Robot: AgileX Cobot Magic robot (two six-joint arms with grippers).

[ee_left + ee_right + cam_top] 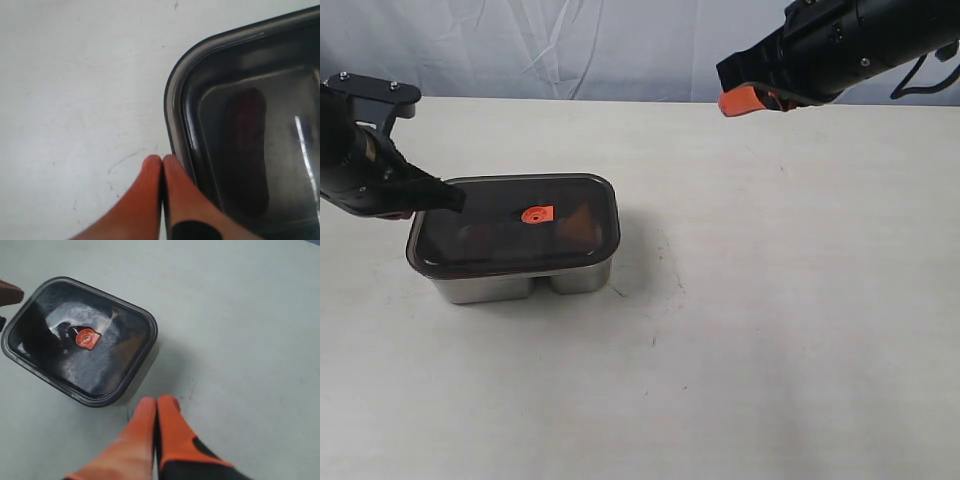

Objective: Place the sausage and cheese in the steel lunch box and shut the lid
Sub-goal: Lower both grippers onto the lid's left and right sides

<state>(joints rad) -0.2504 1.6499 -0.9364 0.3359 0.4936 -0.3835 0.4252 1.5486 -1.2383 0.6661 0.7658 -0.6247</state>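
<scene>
The steel lunch box (510, 283) stands on the table at the left, with the dark translucent lid (480, 222) on top and its orange-red valve (536, 214) at the centre. Through the lid I see the sausage (245, 150) as a dark red shape, and the cheese (578, 226) as an orange-brown patch. My left gripper (161, 161) is shut and empty, its tips beside the lid's left corner (172, 95). My right gripper (157, 403) is shut and empty, raised high at the back right (740, 101), far from the lunch box (145, 370).
The white table (780, 300) stretches bare to the right and front of the box, with faint scuff marks (672, 262). A pale cloth backdrop (570, 45) closes the far edge.
</scene>
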